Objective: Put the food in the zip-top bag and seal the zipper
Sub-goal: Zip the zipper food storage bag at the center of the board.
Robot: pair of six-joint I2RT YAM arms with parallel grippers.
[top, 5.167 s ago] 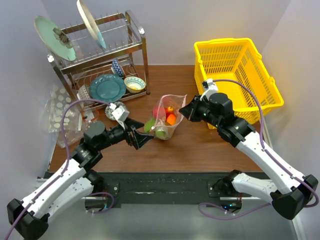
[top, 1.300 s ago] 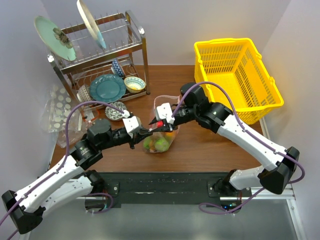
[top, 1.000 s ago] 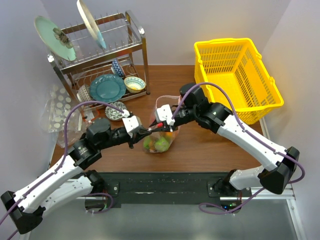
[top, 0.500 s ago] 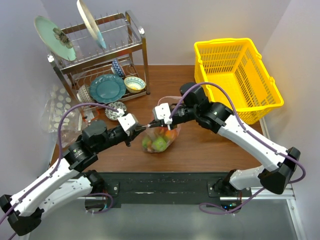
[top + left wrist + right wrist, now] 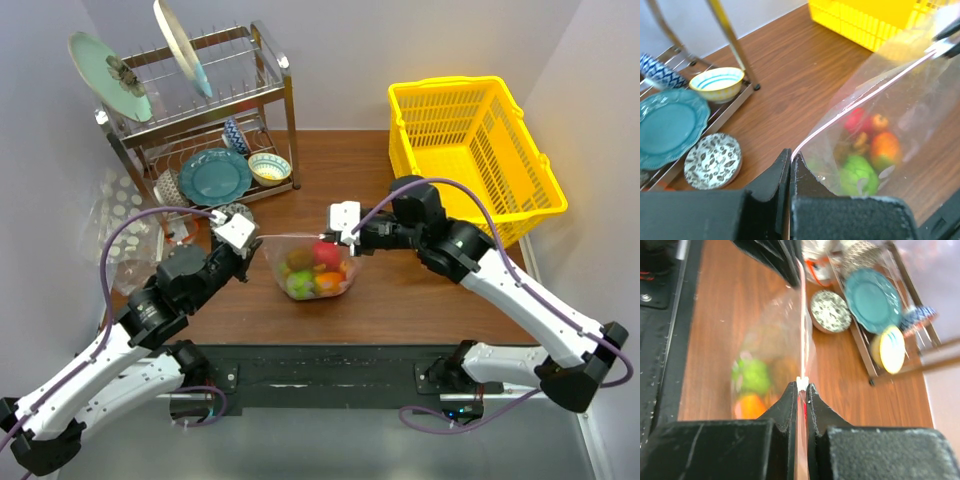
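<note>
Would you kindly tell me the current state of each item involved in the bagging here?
zip-top bag: stretched between both grippers.
food: inside the bag.
zipper: taut and straight; whether it is sealed, cannot tell.
left gripper: shut on one end of the zipper.
right gripper: shut partway along the zipper.

Bag (image 5: pixel 300 248): mid-table, strung between your left gripper (image 5: pixel 790 156) and right gripper (image 5: pixel 801 387).
Food (image 5: pixel 312 272): inside the bag, at its bottom.
Rack (image 5: pixel 291 110): behind and left of the bag.
Dish (image 5: pixel 712 160): on the table, before the rack.
Basket (image 5: pixel 447 85): behind your right gripper.
</note>
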